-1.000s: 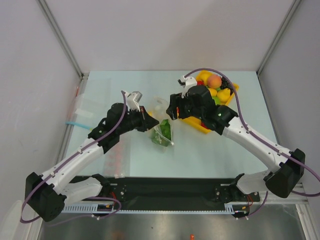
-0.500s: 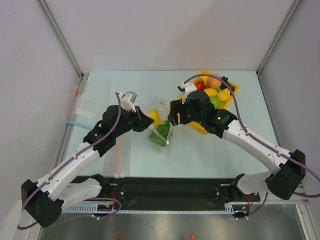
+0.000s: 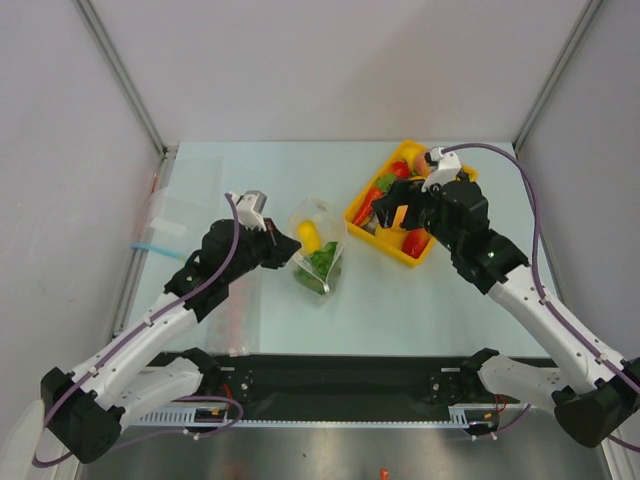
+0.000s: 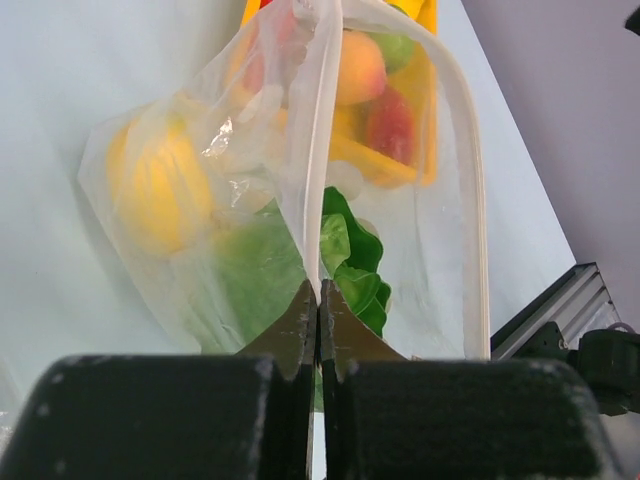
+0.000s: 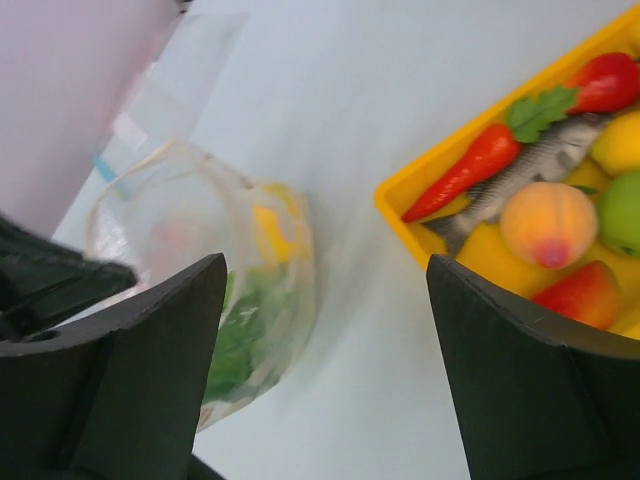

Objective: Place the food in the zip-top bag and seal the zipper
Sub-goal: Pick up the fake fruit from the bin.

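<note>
The zip-top bag (image 3: pixel 318 250) stands on the table with its mouth open. My left gripper (image 3: pixel 287 250) is shut on the bag's rim (image 4: pixel 318 300), where the pale zipper strip (image 4: pixel 470 180) loops round unsealed. Inside lie a yellow lemon-like fruit (image 4: pixel 155 190) and green lettuce (image 4: pixel 350 260). My right gripper (image 3: pixel 388 205) hovers open and empty over the left part of the yellow tray (image 3: pixel 415 260), apart from the bag (image 5: pixel 200 270). More food lies in the tray (image 5: pixel 400 195): a peach (image 5: pixel 548 222), a green apple (image 5: pixel 622 210) and a red-orange mango (image 5: pixel 585 290).
The tray also holds a red carrot-shaped piece (image 5: pixel 465 170) and a grey fish (image 5: pixel 520 180). A flat clear bag with a blue strip (image 3: pixel 160 225) lies at the far left. Another clear bag with red bits (image 3: pixel 235 310) lies under my left arm. A black rail (image 3: pixel 340 375) runs along the near edge.
My right gripper drew back from the bag's mouth toward the tray and opened wider. A yellow fruit now shows inside the bag. My left gripper kept its hold, shifting slightly left.
</note>
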`<state>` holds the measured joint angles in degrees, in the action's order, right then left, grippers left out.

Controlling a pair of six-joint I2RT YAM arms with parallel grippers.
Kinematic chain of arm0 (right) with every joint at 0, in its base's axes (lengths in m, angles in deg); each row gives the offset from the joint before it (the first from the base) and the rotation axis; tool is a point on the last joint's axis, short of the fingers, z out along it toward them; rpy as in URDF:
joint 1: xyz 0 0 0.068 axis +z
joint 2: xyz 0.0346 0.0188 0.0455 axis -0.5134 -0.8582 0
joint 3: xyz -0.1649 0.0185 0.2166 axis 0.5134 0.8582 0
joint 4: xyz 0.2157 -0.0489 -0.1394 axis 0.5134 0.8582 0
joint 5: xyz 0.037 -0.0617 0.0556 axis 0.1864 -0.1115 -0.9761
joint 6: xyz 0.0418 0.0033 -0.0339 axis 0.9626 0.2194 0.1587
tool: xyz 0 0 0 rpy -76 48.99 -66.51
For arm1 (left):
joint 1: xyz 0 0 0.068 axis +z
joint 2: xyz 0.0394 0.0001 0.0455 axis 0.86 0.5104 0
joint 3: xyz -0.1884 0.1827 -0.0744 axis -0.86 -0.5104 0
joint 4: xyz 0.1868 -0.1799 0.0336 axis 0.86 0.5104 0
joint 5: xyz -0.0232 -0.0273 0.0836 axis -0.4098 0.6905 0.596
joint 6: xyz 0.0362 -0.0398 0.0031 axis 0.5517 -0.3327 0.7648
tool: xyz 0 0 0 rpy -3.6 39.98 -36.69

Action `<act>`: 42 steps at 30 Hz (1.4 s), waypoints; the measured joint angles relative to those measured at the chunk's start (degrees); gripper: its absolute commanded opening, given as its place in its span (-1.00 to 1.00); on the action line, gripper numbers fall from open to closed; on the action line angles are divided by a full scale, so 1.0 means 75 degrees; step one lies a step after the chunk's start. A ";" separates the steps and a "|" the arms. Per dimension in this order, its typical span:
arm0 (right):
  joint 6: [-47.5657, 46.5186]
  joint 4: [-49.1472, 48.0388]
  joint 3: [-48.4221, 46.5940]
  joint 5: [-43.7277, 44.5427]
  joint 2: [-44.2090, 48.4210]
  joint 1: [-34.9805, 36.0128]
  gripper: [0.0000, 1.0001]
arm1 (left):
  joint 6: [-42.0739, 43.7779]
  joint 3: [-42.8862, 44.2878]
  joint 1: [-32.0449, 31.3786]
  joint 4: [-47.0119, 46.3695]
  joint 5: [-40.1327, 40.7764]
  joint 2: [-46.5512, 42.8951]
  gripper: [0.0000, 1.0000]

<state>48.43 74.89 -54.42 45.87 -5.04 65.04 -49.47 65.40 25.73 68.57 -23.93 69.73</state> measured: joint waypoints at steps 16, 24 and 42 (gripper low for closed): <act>0.0708 0.0216 -0.0650 0.0825 -0.3917 -0.1804 1.00 | 0.0000 -0.0557 0.0003 -0.0545 0.0006 -0.0627 -0.99; 0.0592 0.0283 -0.1970 0.1035 -0.5627 -0.2081 0.98 | 0.0032 -0.0565 0.0003 -0.0577 0.0061 -0.0691 -0.99; 0.0656 0.0163 -0.1466 0.0810 -0.6067 -0.2180 0.11 | 0.0143 -0.0568 0.0003 -0.0568 0.0189 -0.0743 -0.99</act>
<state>53.35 76.12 -65.41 51.94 -50.54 48.69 -48.40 61.14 25.75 64.31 -22.51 64.16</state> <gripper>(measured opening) 0.754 0.009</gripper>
